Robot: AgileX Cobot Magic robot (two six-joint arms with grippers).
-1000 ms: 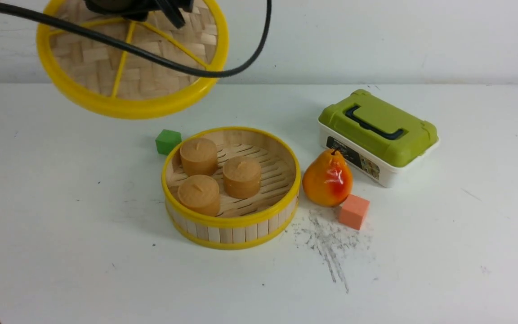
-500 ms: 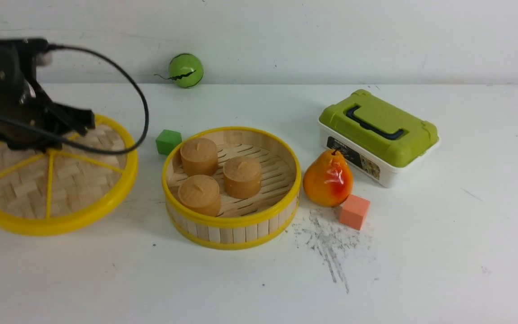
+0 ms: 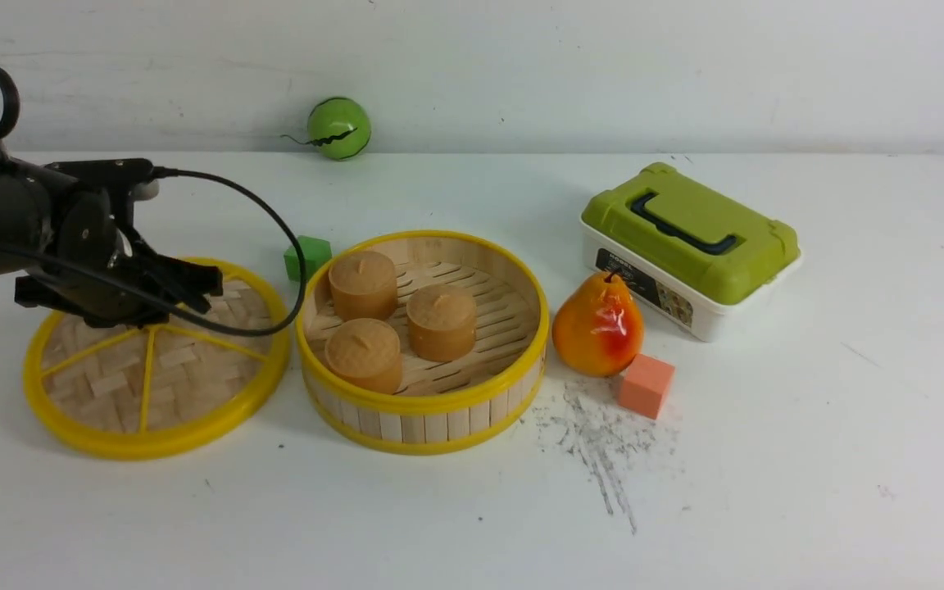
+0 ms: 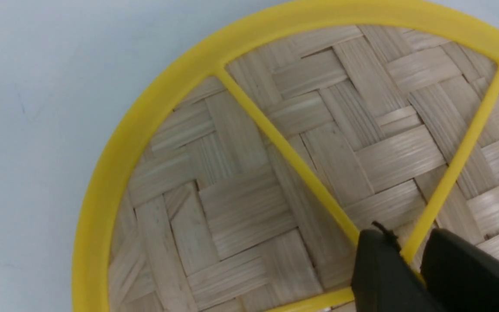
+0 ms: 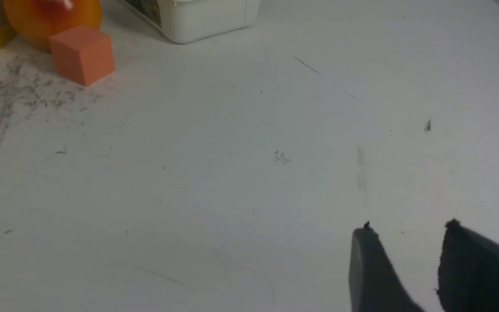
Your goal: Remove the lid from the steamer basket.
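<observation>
Front view: the lid [image 3: 152, 385] lies on the worktop [image 3: 767, 492] just beside the steamer basket [image 3: 431, 410], on our left-arm side. The basket therefore stands uncovered, and we judge the task nearly done. Our left pincer [image 3: 193, 283] hangs low over the lid's far part.

Left wrist view: its jaws straddle one yellow spoke [image 4: 284, 147] with hardly any slack. They clamp it rather than merely flank it.

Right wrist view: our right pincer [image 5: 407, 227] hovers parted and empty over bare worktop, out of the way.
</observation>
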